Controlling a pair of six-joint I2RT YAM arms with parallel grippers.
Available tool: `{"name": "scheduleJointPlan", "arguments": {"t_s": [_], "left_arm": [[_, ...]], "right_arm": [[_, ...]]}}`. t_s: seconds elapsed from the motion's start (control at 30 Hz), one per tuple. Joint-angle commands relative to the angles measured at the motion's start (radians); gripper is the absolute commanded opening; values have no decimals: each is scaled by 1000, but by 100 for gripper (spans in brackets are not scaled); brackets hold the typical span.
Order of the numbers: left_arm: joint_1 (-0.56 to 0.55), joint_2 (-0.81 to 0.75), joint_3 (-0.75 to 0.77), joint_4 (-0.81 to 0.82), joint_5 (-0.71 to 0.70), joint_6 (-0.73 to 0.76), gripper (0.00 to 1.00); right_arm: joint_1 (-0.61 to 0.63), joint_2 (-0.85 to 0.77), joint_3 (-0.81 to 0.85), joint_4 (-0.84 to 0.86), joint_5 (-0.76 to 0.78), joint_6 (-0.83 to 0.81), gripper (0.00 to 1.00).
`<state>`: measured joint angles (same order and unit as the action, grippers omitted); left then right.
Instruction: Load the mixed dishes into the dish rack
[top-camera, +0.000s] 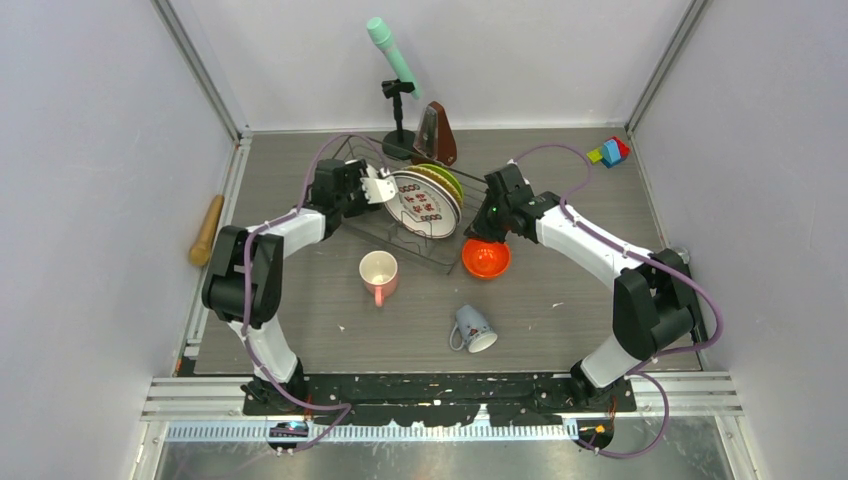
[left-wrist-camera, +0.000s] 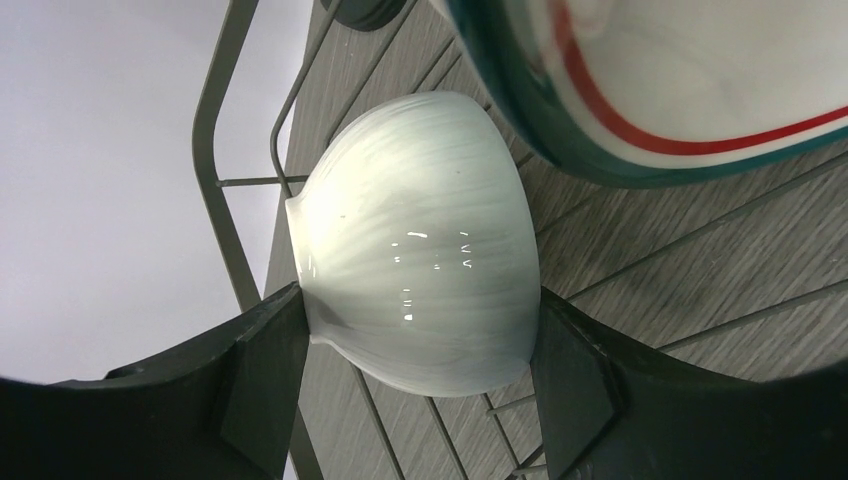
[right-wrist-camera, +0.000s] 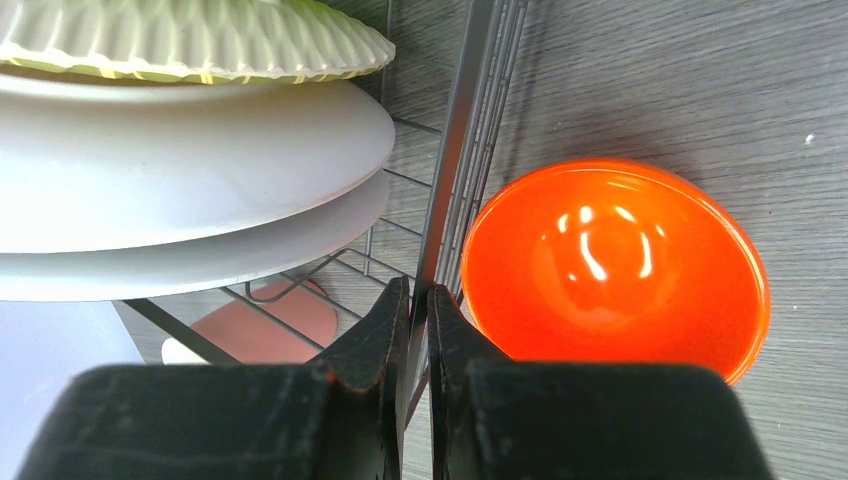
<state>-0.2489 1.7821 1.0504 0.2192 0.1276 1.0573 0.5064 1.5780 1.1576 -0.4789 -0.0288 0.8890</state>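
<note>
Left gripper (left-wrist-camera: 418, 315), wide, clamping white bowl (left-wrist-camera: 410, 220) inside dish rack (left-wrist-camera: 215, 150); right gripper (right-wrist-camera: 418, 300) pinching its rim, orange-red bowl (right-wrist-camera: 610, 260) lying just outside.

White bowl (left-wrist-camera: 420, 270), orange-red bowl (right-wrist-camera: 615, 265), dark rack (right-wrist-camera: 462, 120)

Both arms are stretched forward, angled inward — the left gripper (left-wrist-camera: 420, 345) is clamped wide across the white bowl (left-wrist-camera: 415, 250), the right gripper (right-wrist-camera: 420, 300) pinched almost closed on the dish rack (right-wrist-camera: 470, 120) rim.

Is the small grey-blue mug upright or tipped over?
Tipped over: the grey-blue mug lies on its side on the table, its open mouth facing sideways rather than up.
</note>
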Motion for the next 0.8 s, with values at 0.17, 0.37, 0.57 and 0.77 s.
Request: {"name": "scheduleJointPlan", "arguments": {"t_s": [0.17, 0.37, 0.57, 0.77], "left_arm": [[-6, -98, -2, -71, -23, 37, 97], [-6, -128, 48, -249, 18, -2, 100], [-4, -164, 104, -380, -9, -83, 100], [4, -213, 145, -430, -37, -266, 100]], "right_arm": [[4, -15, 80, 91, -94, -2, 2], [5, -18, 85, 88, -95, -7, 2], [4, -24, 86, 85, -94, -7, 2], [4, -26, 92, 78, -91, -14, 2]]}}
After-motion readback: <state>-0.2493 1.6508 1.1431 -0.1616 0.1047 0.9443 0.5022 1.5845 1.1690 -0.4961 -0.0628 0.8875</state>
